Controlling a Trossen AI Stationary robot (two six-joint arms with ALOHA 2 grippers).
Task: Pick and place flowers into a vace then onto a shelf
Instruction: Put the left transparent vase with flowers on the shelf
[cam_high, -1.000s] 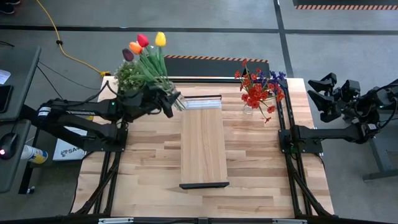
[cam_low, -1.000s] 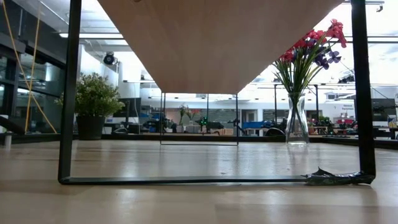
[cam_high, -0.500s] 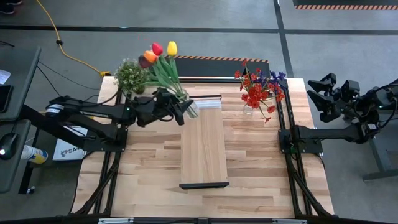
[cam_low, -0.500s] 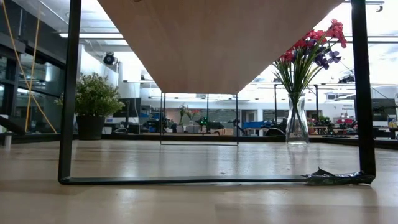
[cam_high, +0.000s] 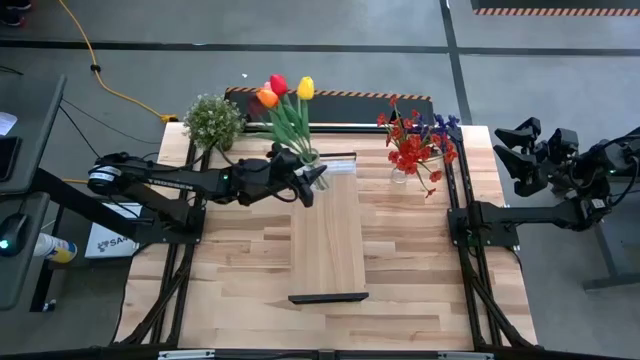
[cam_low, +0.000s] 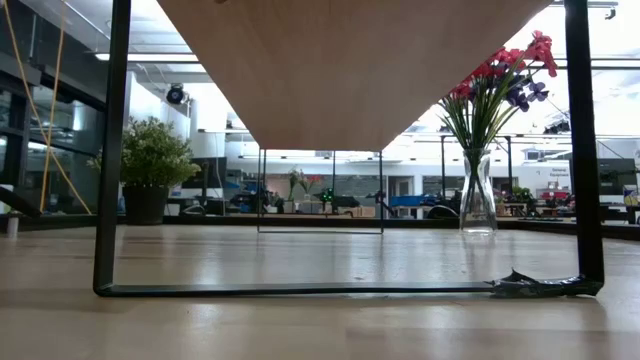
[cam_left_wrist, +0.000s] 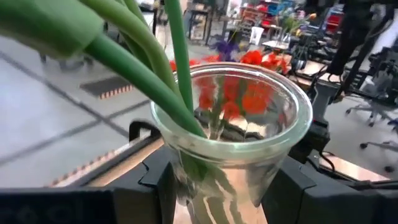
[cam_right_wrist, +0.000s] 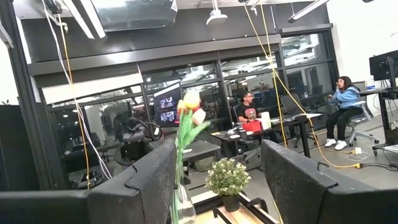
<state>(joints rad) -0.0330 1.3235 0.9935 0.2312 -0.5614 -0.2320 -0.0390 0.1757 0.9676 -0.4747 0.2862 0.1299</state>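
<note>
The tulips (cam_high: 283, 100), red, orange and yellow, stand in a clear glass vase (cam_high: 313, 172) that the left gripper (cam_high: 303, 180) holds clamped between its fingers over the far end of the shelf (cam_high: 327, 232), their stems leaning up and away toward the table's far edge. The left wrist view alone shows the green stems (cam_left_wrist: 140, 68) crossing inside the vase's round rim (cam_left_wrist: 231, 127), while the low view shows only a second vase of red and purple sprays (cam_low: 490, 90) and the potted plant (cam_low: 150, 165). The right gripper (cam_high: 520, 160) waits off the table's right edge, fingers apart around nothing.
</note>
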